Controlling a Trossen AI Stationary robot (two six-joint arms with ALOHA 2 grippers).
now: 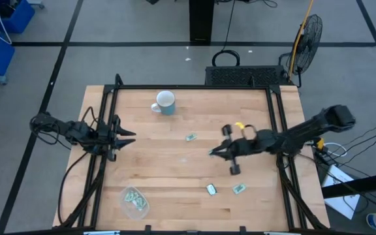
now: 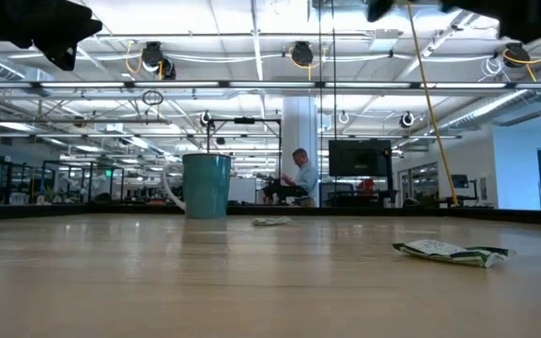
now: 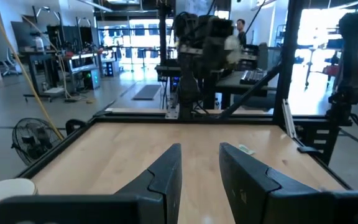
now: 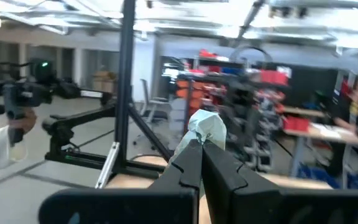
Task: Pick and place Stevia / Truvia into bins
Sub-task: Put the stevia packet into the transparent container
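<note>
My right gripper (image 1: pixel 213 153) hovers over the middle of the table, shut on a pale green and white Stevia packet (image 4: pixel 207 129). Three more packets lie flat on the wood: one mid-table (image 1: pixel 191 137), two near the front right (image 1: pixel 211 189) (image 1: pixel 239 188). The clear round bin (image 1: pixel 136 202) sits at the front left with several packets inside. My left gripper (image 1: pixel 128 137) waits open at the table's left edge, touching nothing; its fingers (image 3: pixel 166 174) show apart in the left wrist view. My right gripper pinches the packet between its two fingertips (image 4: pixel 191 163), gripping one end of it (image 4: pixel 201 142). The rest of the packet sticks out past the fingertips, crumpled, and is lifted clear of the table.
A white and pale blue mug (image 1: pixel 165 102) stands near the far edge, left of centre. A black frame (image 1: pixel 194 87) runs round the tabletop. Bare wood lies between the right gripper and the bin. A person sits in the room beyond (image 2: pixel 301 174).
</note>
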